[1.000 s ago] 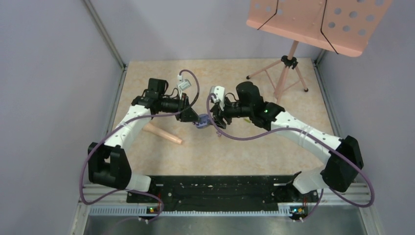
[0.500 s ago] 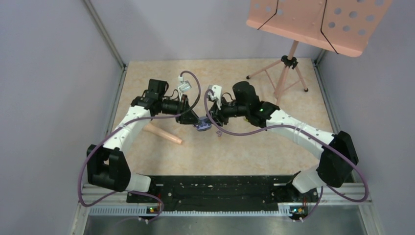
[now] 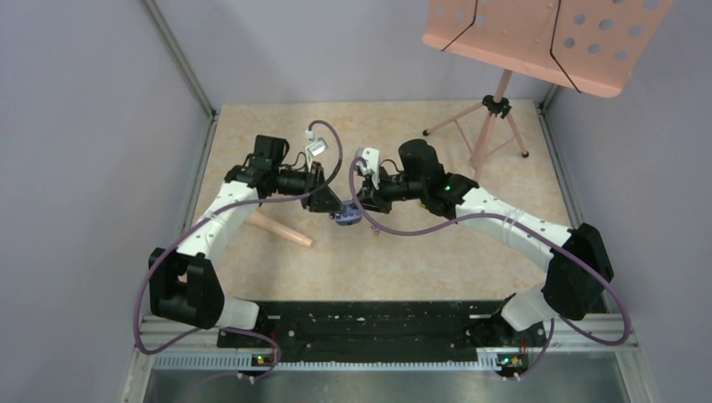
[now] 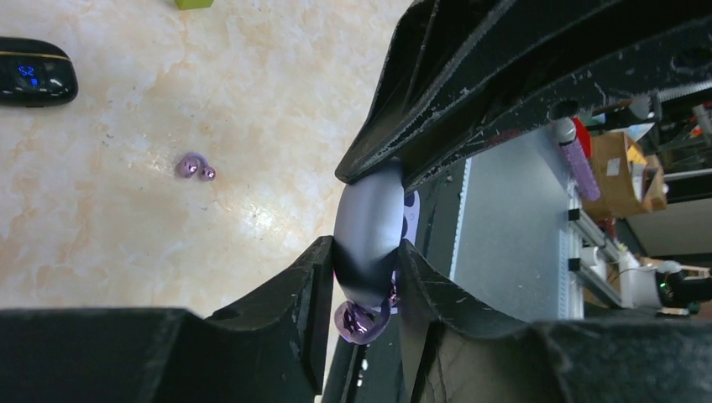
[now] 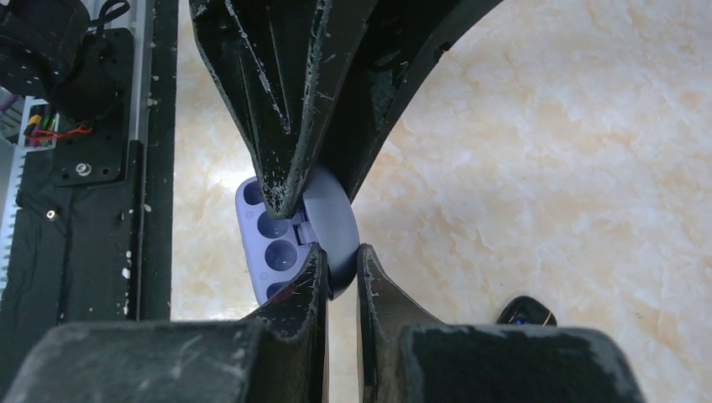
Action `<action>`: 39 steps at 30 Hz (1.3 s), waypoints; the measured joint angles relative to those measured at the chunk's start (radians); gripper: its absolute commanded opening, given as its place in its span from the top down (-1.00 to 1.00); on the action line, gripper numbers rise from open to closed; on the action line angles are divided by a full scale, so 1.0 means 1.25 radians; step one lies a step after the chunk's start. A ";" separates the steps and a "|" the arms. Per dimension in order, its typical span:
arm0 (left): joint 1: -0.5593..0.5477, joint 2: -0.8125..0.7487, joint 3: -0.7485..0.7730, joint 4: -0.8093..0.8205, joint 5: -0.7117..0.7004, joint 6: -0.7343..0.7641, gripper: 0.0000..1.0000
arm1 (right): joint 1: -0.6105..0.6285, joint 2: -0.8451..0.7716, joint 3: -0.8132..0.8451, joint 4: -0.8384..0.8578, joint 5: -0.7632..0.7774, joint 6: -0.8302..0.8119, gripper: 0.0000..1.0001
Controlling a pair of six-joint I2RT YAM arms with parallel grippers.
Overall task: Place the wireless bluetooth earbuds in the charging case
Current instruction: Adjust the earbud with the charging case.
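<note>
The pale purple charging case [image 3: 346, 217] hangs open over the table's middle, held from both sides. My left gripper [image 4: 366, 252] is shut on its rounded body [image 4: 367, 218]. My right gripper [image 5: 342, 252] pinches the lid's edge [image 5: 336, 227], beside the base with its round wells [image 5: 270, 239]. A pale purple earbud [image 4: 361, 321] shows at the case's near end between my left fingers; I cannot tell if it is seated. Another purple earbud [image 4: 195, 167] lies loose on the table. The black earbuds are out of view.
A black case with a blue display [image 4: 34, 81] lies on the table, also in the right wrist view [image 5: 525, 312]. A peach stick [image 3: 281, 228] lies left of centre. The pink music stand [image 3: 537, 34] and its tripod [image 3: 491, 126] stand at the back right.
My right gripper has moved slightly left to the case and closed from open onto its lid. The left gripper has kept its hold and place.
</note>
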 measured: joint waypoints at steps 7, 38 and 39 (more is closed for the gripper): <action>0.000 0.003 0.000 0.059 0.009 -0.121 -0.07 | -0.001 -0.002 -0.001 0.006 0.005 -0.103 1.00; 0.003 0.041 -0.032 0.201 0.056 -0.283 1.00 | 0.009 -0.032 -0.014 -0.011 0.053 -0.224 0.12; 0.002 0.041 -0.033 0.201 0.060 -0.285 1.00 | 0.009 -0.039 -0.013 -0.019 0.057 -0.223 0.08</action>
